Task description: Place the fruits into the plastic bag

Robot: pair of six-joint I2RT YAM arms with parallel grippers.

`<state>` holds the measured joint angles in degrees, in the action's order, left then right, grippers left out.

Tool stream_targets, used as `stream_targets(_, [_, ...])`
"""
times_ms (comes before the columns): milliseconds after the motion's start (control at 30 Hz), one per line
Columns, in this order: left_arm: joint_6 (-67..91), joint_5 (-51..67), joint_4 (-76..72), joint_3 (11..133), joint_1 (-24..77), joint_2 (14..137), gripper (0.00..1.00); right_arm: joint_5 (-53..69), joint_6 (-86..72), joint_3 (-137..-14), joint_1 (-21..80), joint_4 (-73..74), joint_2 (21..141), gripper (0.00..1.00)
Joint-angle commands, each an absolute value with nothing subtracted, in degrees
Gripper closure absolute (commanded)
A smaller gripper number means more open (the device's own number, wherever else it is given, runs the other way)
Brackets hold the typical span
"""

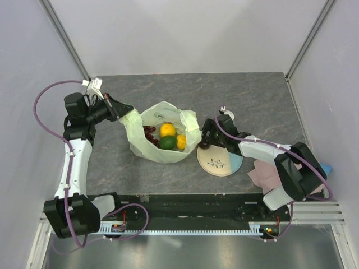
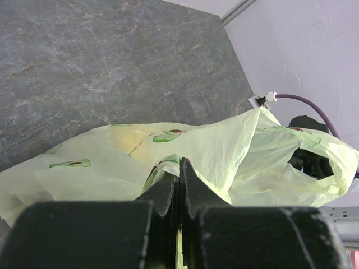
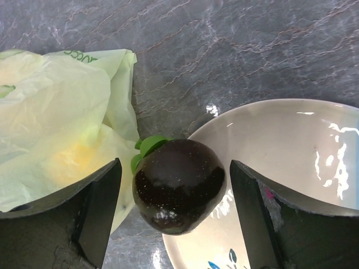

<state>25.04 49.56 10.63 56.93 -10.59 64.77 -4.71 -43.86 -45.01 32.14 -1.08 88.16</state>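
The pale green plastic bag (image 1: 162, 154) lies open mid-table. Inside it are a dark red grape bunch (image 1: 150, 134), an orange (image 1: 167, 129), a green avocado (image 1: 167, 142) and a yellow pear (image 1: 181, 142). My left gripper (image 1: 128, 111) is shut on the bag's left edge, with the film pinched between its jaws (image 2: 180, 168). A small dark round fruit (image 3: 179, 185) with a green leaf sits on the left rim of the plate (image 3: 280, 151), next to the bag (image 3: 56, 123). My right gripper (image 3: 175, 168) is open around the fruit, with a gap on each side.
The cream-and-blue plate (image 1: 224, 165) sits right of the bag. A pink cloth (image 1: 263, 175) lies under the right arm near the front edge, and something blue (image 1: 327, 168) shows at the far right. Walls enclose the table on three sides.
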Motion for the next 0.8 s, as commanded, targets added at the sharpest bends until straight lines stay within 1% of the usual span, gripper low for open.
stream_targets(0, [23.29,49.48,10.02,57.48,-10.81,64.42,0.98,-8.70,-45.62,-45.26,32.52,-0.79,88.15,0.15])
stream_targets(100, [23.29,49.48,10.02,57.48,-10.81,64.42,0.99,-9.23,-45.44,-45.88,32.78,-0.36,88.68,0.16])
stream_targets(133, [23.29,49.57,10.02,57.39,-10.81,64.42,0.98,-9.32,-45.35,-46.14,33.13,-0.09,89.03,0.18])
stream_targets(433, [23.29,49.39,10.02,57.39,-10.81,64.42,0.98,-12.92,-44.82,-47.55,35.24,2.81,90.09,0.21])
stream_targets(600, [23.29,49.48,9.93,57.39,-10.81,64.34,0.99,-13.09,-44.74,-47.64,35.51,2.73,90.70,0.29])
stream_targets(633, [23.29,49.48,9.93,57.39,-10.90,64.34,0.98,-13.27,-44.74,-47.55,35.51,2.81,90.62,0.34])
stream_targets(700, [23.29,49.39,9.93,57.39,-10.81,64.34,0.99,-13.53,-44.74,-47.29,35.59,2.81,90.27,0.40])
stream_targets(733, [23.29,49.39,10.02,57.39,-10.81,64.34,0.98,-13.97,-44.65,-47.20,35.60,2.81,89.65,0.46])
stream_targets(767, [23.29,49.48,10.02,57.39,-10.81,64.34,0.98,-14.15,-44.65,-47.11,35.60,2.90,89.39,0.48])
